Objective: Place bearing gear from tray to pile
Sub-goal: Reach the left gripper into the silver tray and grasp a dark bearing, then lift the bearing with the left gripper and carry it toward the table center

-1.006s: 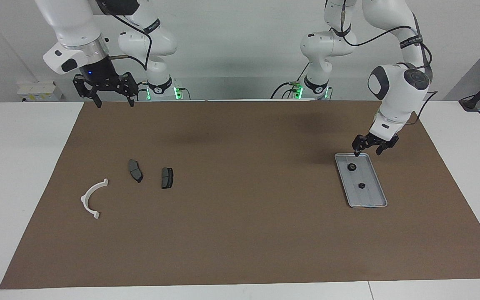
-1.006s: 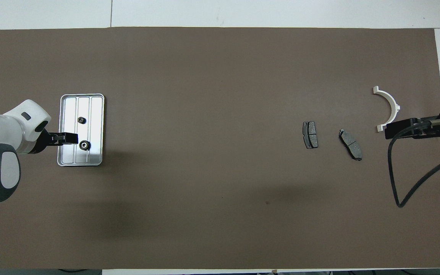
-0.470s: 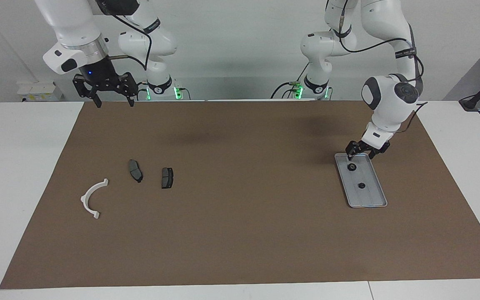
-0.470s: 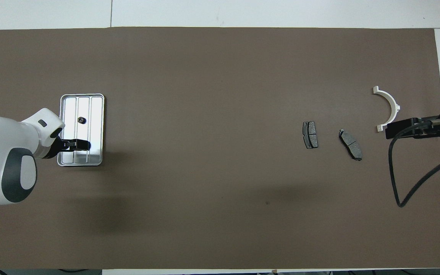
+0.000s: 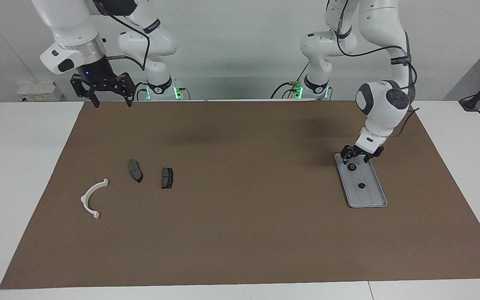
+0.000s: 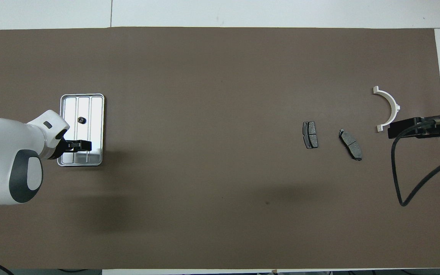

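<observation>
The silver-grey tray (image 5: 374, 195) lies toward the left arm's end of the brown mat and also shows in the overhead view (image 6: 94, 110). Two small dark bearing gears lie in it: one (image 5: 351, 167) nearer the robots, one (image 5: 361, 186) farther (image 6: 81, 120). My left gripper (image 5: 354, 158) is open and low, just above the nearer gear, and covers it in the overhead view (image 6: 84, 145). The pile lies toward the right arm's end: a white bracket (image 5: 92, 199) (image 6: 389, 107) and two brake pads (image 5: 135, 171) (image 5: 167, 178). My right gripper (image 5: 111, 102) is open and empty, and waits raised over the right arm's end of the mat.
The brown mat (image 5: 240, 225) covers most of the white table. The brake pads also show in the overhead view (image 6: 310, 134) (image 6: 350, 144). A black cable (image 6: 411, 187) hangs from the right arm over the mat.
My left gripper has come down and moved toward the right arm's end, from beside the tray's near corner to just above the nearer gear. The right arm has hardly moved.
</observation>
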`<state>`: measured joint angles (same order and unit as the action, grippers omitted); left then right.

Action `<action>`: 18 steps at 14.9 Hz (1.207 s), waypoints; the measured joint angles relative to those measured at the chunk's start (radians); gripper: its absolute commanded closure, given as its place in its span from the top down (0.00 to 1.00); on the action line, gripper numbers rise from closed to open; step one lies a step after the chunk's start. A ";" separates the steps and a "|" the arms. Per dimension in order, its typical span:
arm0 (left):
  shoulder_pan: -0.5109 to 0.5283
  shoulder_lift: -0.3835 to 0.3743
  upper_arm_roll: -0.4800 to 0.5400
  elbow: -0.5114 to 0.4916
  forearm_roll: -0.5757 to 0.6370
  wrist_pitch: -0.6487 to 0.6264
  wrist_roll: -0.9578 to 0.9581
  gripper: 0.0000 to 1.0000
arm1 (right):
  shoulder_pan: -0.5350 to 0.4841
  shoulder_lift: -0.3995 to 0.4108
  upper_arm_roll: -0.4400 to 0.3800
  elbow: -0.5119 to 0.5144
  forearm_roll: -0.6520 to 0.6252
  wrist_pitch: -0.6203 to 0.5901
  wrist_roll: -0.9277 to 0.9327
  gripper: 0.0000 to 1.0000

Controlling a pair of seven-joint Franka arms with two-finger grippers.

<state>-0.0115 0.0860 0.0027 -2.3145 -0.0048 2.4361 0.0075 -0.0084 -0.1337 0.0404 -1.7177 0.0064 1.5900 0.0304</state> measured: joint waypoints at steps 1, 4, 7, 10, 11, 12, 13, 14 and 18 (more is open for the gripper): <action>-0.003 0.007 0.000 0.000 0.000 0.009 -0.005 0.92 | 0.000 0.000 0.000 0.000 0.000 0.000 0.000 1.00; -0.008 0.023 0.000 0.000 0.000 0.026 -0.010 0.92 | 0.000 0.000 0.000 0.000 0.000 0.000 0.000 1.00; -0.008 0.029 0.000 0.000 0.000 0.028 -0.010 0.90 | 0.000 0.000 0.000 0.000 0.000 0.000 0.000 1.00; -0.008 0.030 0.001 0.000 0.000 0.028 -0.010 0.46 | 0.000 0.000 0.000 0.000 0.000 0.000 0.000 1.00; -0.008 0.030 0.001 0.000 0.000 0.028 -0.010 0.31 | 0.001 0.000 0.000 -0.001 0.000 0.000 0.000 1.00; -0.008 0.030 0.001 0.000 0.000 0.028 -0.010 0.17 | 0.002 0.000 0.001 -0.001 0.000 0.000 0.000 1.00; -0.008 0.029 0.001 0.000 0.000 0.028 -0.010 0.05 | 0.002 0.000 0.003 -0.004 0.000 0.008 0.000 1.00; -0.008 0.028 -0.001 0.002 0.000 0.028 -0.011 0.00 | 0.003 0.001 0.003 -0.012 0.000 0.033 0.000 1.00; -0.009 0.027 -0.001 0.008 -0.001 0.026 -0.011 0.00 | 0.003 0.010 0.004 -0.091 0.000 0.130 0.033 1.00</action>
<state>-0.0206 0.1133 0.0014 -2.3067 -0.0054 2.4621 -0.0034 -0.0057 -0.1233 0.0443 -1.8082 0.0066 1.7202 0.0635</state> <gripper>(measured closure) 0.652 0.000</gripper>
